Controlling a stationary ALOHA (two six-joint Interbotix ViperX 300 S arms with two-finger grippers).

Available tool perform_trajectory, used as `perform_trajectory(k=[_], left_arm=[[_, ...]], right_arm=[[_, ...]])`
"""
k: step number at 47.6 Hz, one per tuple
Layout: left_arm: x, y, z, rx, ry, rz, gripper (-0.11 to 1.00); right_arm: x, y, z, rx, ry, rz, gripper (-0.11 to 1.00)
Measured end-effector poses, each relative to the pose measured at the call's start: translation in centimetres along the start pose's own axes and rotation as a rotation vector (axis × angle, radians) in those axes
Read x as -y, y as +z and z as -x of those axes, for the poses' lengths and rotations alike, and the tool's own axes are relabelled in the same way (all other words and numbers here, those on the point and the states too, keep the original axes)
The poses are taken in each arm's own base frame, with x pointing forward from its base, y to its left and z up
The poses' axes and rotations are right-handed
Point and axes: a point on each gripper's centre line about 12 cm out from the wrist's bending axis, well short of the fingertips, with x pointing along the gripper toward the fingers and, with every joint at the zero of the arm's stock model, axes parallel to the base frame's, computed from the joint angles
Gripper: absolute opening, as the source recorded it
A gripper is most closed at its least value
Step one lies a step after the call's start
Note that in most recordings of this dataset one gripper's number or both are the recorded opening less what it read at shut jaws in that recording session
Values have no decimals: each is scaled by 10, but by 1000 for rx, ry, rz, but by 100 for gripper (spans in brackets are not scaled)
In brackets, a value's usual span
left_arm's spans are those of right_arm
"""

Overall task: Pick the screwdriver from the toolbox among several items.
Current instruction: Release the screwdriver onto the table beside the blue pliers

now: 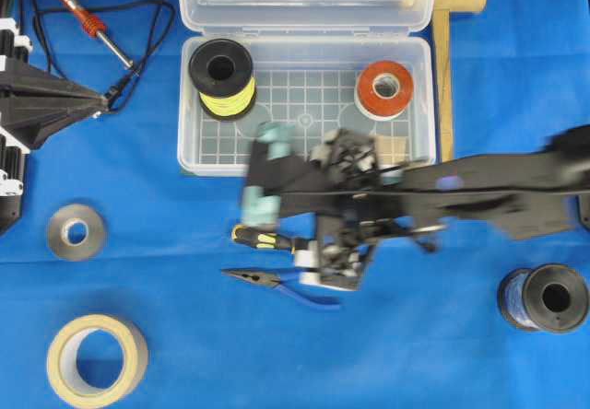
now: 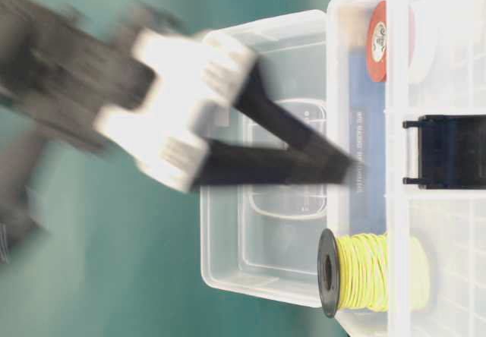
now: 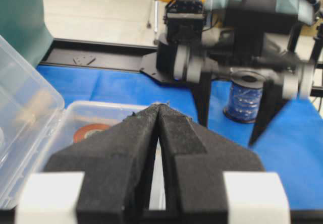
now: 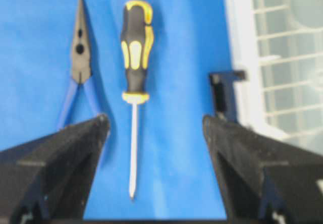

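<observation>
Now the screwdriver [image 4: 135, 57] lies loose on the blue table just outside the toolbox [image 1: 304, 156] front wall, beside the pliers [image 4: 79, 62], so the right pincer [image 4: 154, 128], spread wide and empty, should lift straight clear without brushing it.

A blue cloth-covered counter [image 1: 396, 354] carries a clear plastic toolbox [image 1: 189, 142], a black-and-yellow-handled screwdriver [image 4: 135, 57] beside blue-handled needle-nose pliers [image 4: 79, 67], a red-handled soldering iron [image 1: 88, 22], a grey tape roll [image 1: 76, 232], a beige tape roll [image 1: 97, 360] and a blue wire spool [image 1: 544, 298].
</observation>
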Motion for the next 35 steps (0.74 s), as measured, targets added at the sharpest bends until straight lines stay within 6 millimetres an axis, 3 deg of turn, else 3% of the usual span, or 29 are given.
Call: perform_trajectory(k=[7, 20, 26, 35], left_arm=[[0, 1, 0, 3, 0, 0, 0], [0, 1, 1, 3, 0, 0, 0], [0, 1, 1, 2, 0, 0, 0], [0, 1, 1, 2, 0, 0, 0]], right_arm=[[16, -22, 44, 79, 12, 28, 76], [57, -82, 89, 259, 90, 23, 76], [74, -110, 98, 333, 130, 18, 76], [95, -154, 96, 415, 179, 33, 76]])
